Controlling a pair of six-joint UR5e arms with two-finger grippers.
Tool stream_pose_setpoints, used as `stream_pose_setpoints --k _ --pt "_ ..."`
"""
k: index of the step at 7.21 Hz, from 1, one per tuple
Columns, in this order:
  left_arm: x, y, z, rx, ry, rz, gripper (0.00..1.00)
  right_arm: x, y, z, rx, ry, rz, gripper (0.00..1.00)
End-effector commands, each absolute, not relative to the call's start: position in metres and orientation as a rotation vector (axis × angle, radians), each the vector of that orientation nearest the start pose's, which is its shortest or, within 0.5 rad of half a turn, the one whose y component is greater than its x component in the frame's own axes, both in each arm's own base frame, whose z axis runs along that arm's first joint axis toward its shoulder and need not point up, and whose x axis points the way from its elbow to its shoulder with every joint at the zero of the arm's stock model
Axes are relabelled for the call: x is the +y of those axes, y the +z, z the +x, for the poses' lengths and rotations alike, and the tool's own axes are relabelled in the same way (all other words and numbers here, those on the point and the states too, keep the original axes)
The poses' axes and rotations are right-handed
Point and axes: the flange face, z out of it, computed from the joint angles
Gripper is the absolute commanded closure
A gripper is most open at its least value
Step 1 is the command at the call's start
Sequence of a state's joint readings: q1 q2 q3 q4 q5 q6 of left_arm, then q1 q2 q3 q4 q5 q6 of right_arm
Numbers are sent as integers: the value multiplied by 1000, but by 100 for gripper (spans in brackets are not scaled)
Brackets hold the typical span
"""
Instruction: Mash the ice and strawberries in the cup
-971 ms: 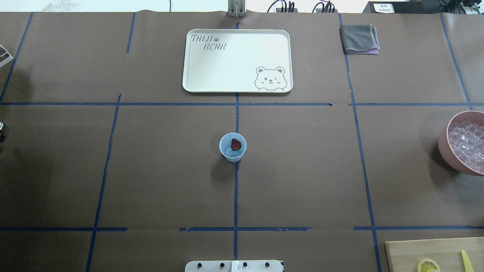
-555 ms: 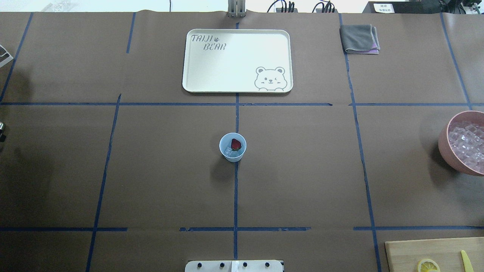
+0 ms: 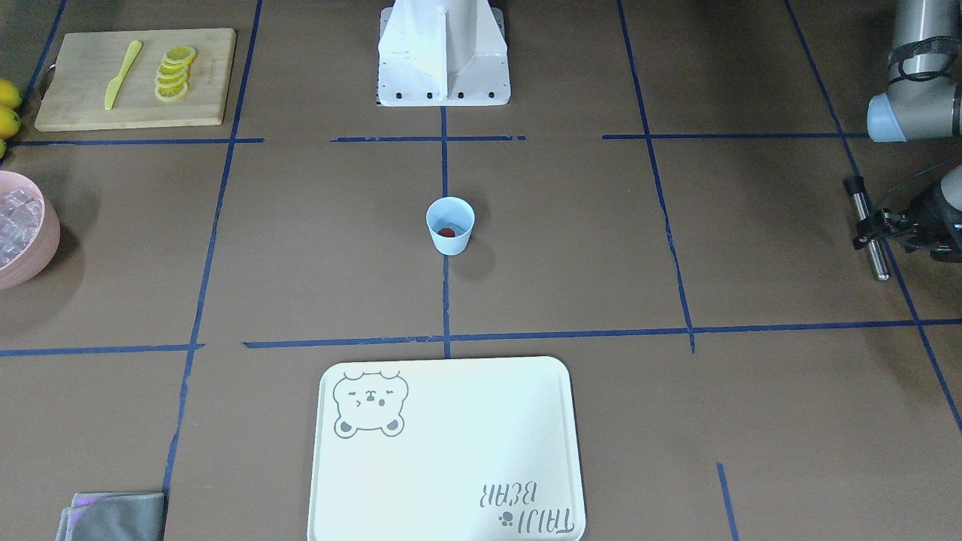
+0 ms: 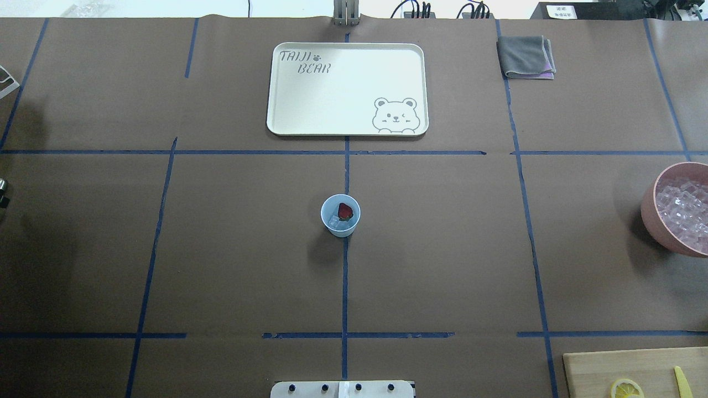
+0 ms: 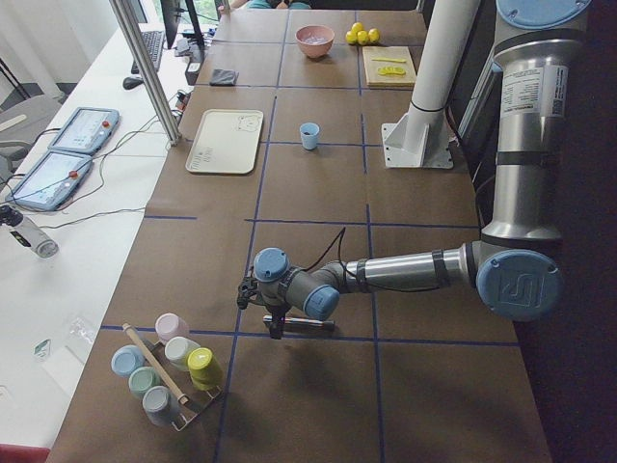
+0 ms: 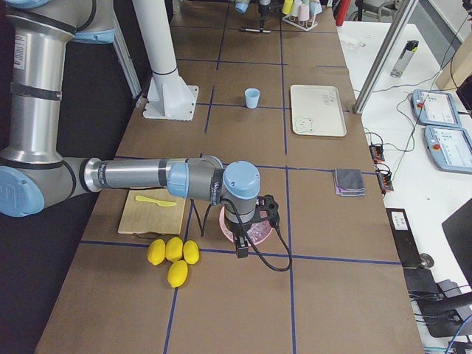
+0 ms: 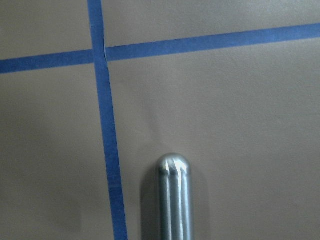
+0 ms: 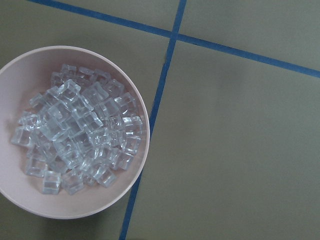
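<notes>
The pale-blue cup (image 4: 341, 215) stands upright at the table's middle, with a red strawberry (image 4: 345, 210) and a few ice cubes (image 4: 334, 222) inside. From across the table, the cup (image 3: 450, 225) shows the berry (image 3: 447, 232) at its bottom. My left gripper (image 3: 868, 225) is far off at the table's left end, open above a metal rod (image 3: 857, 197). The rod's rounded tip (image 7: 174, 195) rests on the brown paper. My right gripper (image 6: 240, 247) hovers over the pink bowl (image 8: 127, 185) of ice (image 8: 80, 135); I cannot tell whether it is open or shut.
A white bear tray (image 4: 347, 88) lies beyond the cup and a grey cloth (image 4: 525, 56) at the far right. A cutting board (image 3: 135, 77) holds lemon slices (image 3: 173, 73) and a yellow knife (image 3: 122, 73). Whole lemons (image 6: 172, 257) lie nearby. A rack of cups (image 5: 166, 371) stands at the left end.
</notes>
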State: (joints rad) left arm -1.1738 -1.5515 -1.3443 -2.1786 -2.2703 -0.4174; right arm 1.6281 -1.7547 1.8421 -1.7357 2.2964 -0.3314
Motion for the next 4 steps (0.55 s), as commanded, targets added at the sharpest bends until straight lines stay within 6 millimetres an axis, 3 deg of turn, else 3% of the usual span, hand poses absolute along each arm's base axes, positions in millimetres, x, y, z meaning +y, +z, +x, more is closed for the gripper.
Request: stream_pose_setpoints --k 1,2,3,4 --pt "-480 722 126 771 105 40 41 -402 627 90 -727 -234 68 1" --pt "-483 718 128 775 106 46 81 -401 629 90 -729 -233 66 1" --pt "-483 718 128 775 110 47 93 -401 628 90 -729 -232 66 1" --pt "-483 718 128 773 110 48 93 -401 629 90 -730 -232 65 1"
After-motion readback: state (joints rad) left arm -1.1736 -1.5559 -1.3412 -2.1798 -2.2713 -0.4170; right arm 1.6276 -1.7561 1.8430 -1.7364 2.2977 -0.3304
